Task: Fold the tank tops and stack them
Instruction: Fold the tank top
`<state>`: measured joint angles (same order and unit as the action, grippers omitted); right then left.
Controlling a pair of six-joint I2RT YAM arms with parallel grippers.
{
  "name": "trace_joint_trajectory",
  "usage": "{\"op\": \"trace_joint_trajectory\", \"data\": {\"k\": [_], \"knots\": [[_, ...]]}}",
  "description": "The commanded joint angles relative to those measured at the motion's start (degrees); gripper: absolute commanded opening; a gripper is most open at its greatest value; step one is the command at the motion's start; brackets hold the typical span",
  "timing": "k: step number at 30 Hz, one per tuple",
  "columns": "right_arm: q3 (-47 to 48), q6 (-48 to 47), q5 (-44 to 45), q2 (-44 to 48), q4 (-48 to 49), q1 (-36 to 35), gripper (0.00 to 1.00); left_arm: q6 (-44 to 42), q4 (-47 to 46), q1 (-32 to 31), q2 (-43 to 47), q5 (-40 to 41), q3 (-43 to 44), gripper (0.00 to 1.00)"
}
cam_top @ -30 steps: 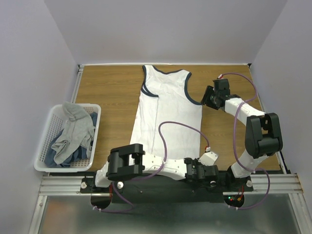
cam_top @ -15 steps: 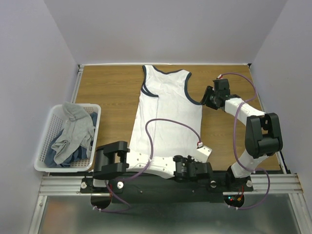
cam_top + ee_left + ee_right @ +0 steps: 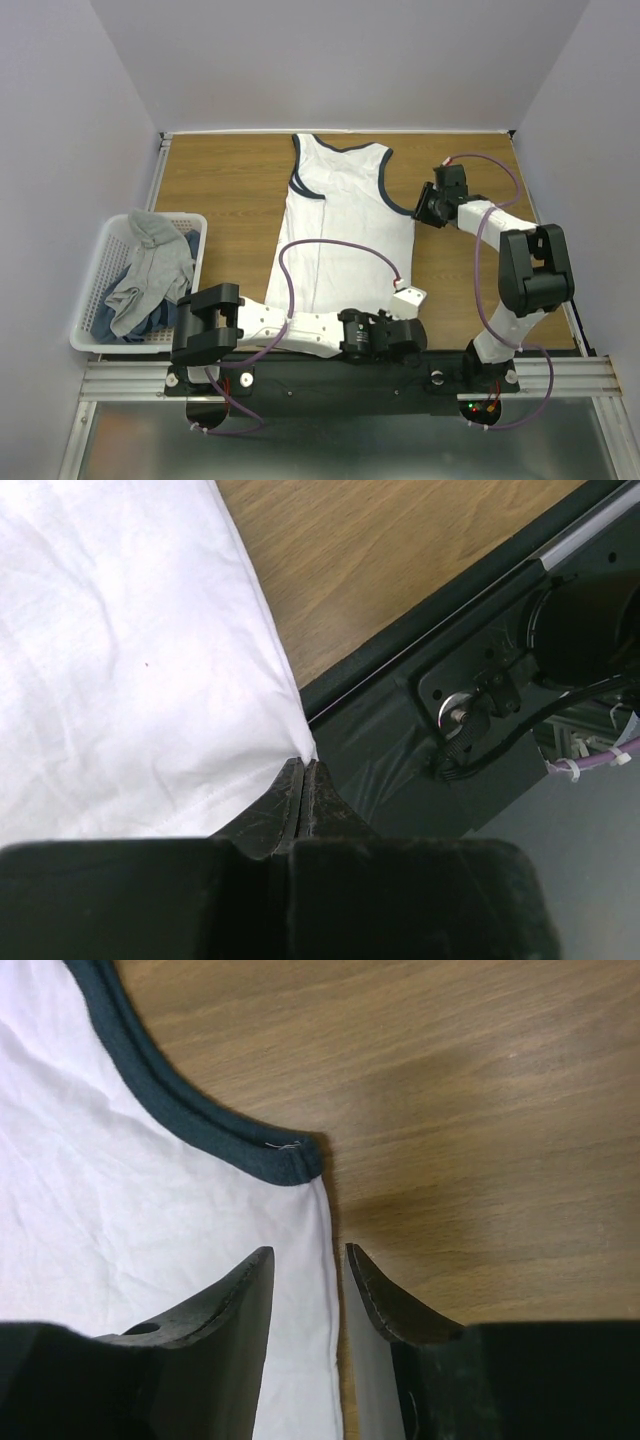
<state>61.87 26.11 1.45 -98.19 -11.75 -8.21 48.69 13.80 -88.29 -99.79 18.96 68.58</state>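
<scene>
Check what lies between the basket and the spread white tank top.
Only bare wooden table, as the top external view shows; the basket and the white tank top lie apart.

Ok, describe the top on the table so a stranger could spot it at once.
Start at the wooden table. Spread flat across its middle lies the white tank top, neck toward the far edge. Its navy-edged neck and armholes set it apart from the grey clothes heaped in the white lattice basket off the table's left side.
</scene>
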Motion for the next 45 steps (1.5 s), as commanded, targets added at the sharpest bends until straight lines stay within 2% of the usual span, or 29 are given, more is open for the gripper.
{"op": "trace_joint_trajectory", "data": {"k": [1,14,23,38,45], "knots": [[0.36,-0.71,0.74,-2.7,2.34,0.47,0.4,0.18,-1.67,0.22,1.7,0.29,-0.9,0.0],[5.81,0.0,1.1,-9.12,3.13,0.39,0.4,0.36,-2.55,0.58,3.28,-0.06,-2.92,0.0],[7.13,-0.09,2.15,-10.88,3.05,0.39,0.35,0.62,-3.17,0.66,3.99,-0.59,-3.98,0.0],[10.03,-0.18,2.06,-10.27,3.13,0.21,0.12,2.11,-5.71,0.75,6.88,-0.77,-8.1,0.0],[10.47,0.61,2.76,-8.33,3.05,-1.37,0.08,4.4,-7.21,1.01,9.61,-0.15,-12.41,0.0]]}}
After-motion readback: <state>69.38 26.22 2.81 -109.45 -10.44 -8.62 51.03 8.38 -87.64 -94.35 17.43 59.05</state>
